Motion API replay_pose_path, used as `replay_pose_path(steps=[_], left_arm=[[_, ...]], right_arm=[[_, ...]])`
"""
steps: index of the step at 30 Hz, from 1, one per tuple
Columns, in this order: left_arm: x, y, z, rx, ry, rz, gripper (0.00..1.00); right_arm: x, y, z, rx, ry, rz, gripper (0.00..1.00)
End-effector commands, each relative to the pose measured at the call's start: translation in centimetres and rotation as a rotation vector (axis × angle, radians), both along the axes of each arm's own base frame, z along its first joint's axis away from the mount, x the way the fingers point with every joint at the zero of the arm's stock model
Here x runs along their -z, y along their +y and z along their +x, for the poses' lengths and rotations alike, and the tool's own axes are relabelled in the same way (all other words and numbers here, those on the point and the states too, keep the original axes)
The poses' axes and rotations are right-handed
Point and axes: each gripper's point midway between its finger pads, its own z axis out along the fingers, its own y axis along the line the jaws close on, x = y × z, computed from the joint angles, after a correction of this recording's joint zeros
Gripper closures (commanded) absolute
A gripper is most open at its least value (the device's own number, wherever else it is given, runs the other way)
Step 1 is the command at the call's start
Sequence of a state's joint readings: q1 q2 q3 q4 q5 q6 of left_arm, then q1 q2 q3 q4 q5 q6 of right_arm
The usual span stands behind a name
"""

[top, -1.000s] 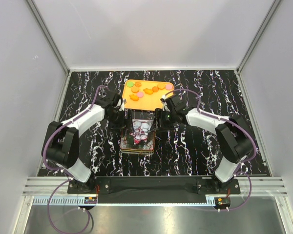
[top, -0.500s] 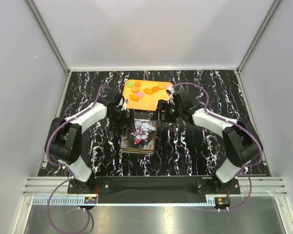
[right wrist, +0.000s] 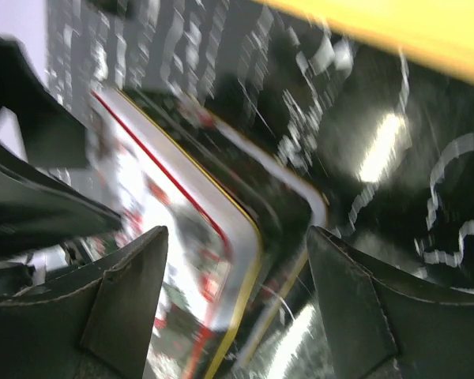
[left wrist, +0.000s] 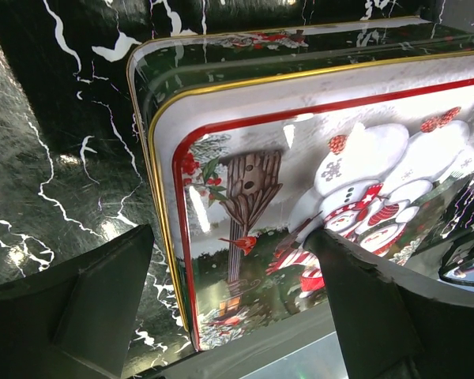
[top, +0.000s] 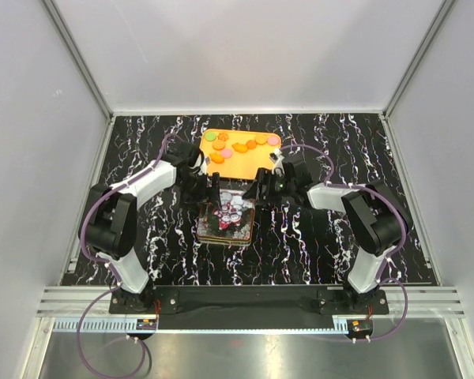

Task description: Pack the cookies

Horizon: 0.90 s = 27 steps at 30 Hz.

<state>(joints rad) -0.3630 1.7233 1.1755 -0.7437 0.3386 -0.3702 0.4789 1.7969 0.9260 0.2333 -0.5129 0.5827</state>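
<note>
**Top view.** Your cookies (top: 238, 145) lie on the orange board (top: 220, 169) at upper centre of the frame. They are orange, pink and green pieces spread over its far half. Just below the board, at centre, sits the snowman lid (top: 227, 218) on the black marbled table (top: 316, 229). Your left claw (top: 208, 189) stands at the lid's upper left corner and your right claw (top: 259, 188) at its upper right corner. Both are close to the board's near edge. No cookie is in either claw.

**Left wrist view.** The left claw is spread wide and grips nothing. One of its fingers (left wrist: 87, 304) shows at lower left over the table, and the other at lower right over the lid's picture. The gold-rimmed lid fills the right of the frame. The tin (left wrist: 142, 71) shows beyond the lid's edge at upper left.

**Right wrist view.** This frame is blurred. The right claw is also spread wide with nothing between its fingers (right wrist: 122, 304). The lid's corner lies below the gap, the board's edge crosses the upper right, and the left claw shows dark at the left edge. No cookies are visible here.
</note>
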Motion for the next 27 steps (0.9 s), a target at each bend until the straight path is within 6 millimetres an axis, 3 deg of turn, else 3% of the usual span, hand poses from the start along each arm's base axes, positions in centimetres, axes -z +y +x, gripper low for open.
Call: replay_pose_path(steps=[1, 9, 12, 16, 23, 27], left_arm=[[0.5, 0.6, 1.5, -0.001, -0.037, 0.057, 0.11], [0.5, 0.3, 2.0, 0.003, -0.041, 0.048, 0.11], [0.5, 0.2, 2.0, 0.004, -0.040, 0.045, 0.11], [0.4, 0.3, 1.9, 0.009, -0.043, 0.048, 0.11], [0.5, 0.3, 1.8, 0.015, -0.040, 0.047, 0.11], [0.4, 0.3, 1.9, 0.015, -0.039, 0.047, 0.11]], right_arm=[[-0.3, 0.6, -0.9, -0.010, -0.025, 0.051, 0.22], [1.6, 0.1, -4.0, 0.014, 0.015, 0.049, 0.26], [1.8, -0.5, -3.4, 0.059, 0.004, 0.011, 0.26], [0.2, -0.5, -2.2, 0.069, -0.049, -0.009, 0.21], [-1.9, 0.7, 0.3, 0.067, -0.140, 0.017, 0.18], [-1.8, 1.5, 1.4, 0.052, -0.157, 0.031, 0.18]])
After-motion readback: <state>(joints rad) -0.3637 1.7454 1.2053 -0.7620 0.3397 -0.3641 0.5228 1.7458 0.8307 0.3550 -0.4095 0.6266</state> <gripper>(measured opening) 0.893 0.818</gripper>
